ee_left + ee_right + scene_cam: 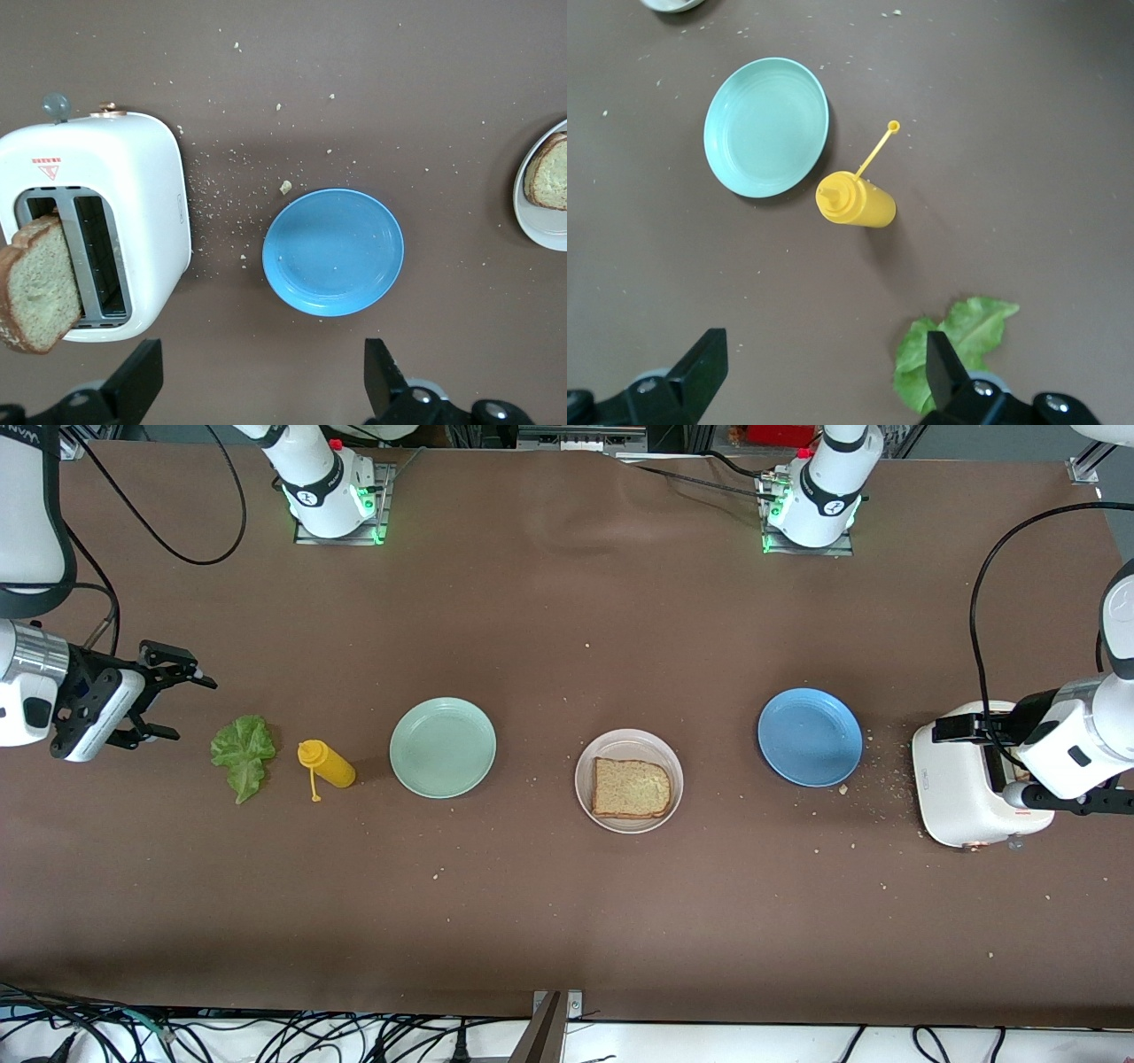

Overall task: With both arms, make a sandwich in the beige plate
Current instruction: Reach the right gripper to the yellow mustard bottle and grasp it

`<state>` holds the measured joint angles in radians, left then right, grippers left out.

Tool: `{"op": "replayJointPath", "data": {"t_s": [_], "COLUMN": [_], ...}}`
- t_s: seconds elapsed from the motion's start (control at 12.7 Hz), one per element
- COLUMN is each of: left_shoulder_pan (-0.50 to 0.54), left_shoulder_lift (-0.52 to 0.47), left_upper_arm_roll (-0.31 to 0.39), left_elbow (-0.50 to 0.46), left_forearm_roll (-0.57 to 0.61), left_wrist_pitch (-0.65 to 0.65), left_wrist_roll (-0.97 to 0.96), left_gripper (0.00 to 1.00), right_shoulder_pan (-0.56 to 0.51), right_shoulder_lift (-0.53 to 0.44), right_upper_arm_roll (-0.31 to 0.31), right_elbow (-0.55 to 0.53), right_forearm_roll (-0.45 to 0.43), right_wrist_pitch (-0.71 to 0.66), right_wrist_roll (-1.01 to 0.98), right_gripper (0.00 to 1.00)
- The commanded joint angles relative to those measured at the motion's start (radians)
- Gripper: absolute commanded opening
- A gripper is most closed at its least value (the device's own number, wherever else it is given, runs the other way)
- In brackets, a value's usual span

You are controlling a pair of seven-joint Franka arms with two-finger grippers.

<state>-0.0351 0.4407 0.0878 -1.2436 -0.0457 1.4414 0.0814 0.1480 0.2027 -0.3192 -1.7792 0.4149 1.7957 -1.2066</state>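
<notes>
Bread slice [631, 787] on beige plate [589, 804], mid-worktop, between mint-green plate [443, 747] and blue plate [810, 736]. Second slice [35, 288] in toaster [957, 797]. Lettuce [242, 755] beside yellow bottle [328, 764]. Left hand [263, 379] — fingers apart, empty — over toaster; right hand [166, 697] — fingers apart, empty — near lettuce.
</notes>
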Motion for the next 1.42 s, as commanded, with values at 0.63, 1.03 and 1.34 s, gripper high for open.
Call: {"op": "replayJointPath", "data": {"t_s": [0.63, 1.03, 1.34], "left_shoulder_pan": [-0.006, -0.008, -0.008], "left_shoulder_lift": [-0.005, -0.007, -0.007], "left_upper_arm_roll": [-0.01, -0.01, -0.01], "left_elbow": [0.007, 0.007, 0.006], "left_forearm_roll": [0.056, 0.058, 0.058], "left_wrist_pitch": [-0.009, -0.009, -0.009], "left_wrist_roll": [-0.015, -0.015, -0.015], "left_gripper": [1.0, 1.0, 1.0], "right_shoulder_pan": [-0.119, -0.12, -0.123], "right_shoulder_lift": [0.22, 0.337, 0.382], "right_upper_arm_roll": [-0.029, -0.027, -0.026], "right_elbow": [-0.105, -0.103, -0.103], "right_forearm_roll": [0.475, 0.678, 0.72], "right_wrist_pitch": [0.037, -0.054, -0.073], "right_wrist_roll": [-0.718, -0.914, -0.969], "right_gripper": [0.99, 0.99, 0.99]}}
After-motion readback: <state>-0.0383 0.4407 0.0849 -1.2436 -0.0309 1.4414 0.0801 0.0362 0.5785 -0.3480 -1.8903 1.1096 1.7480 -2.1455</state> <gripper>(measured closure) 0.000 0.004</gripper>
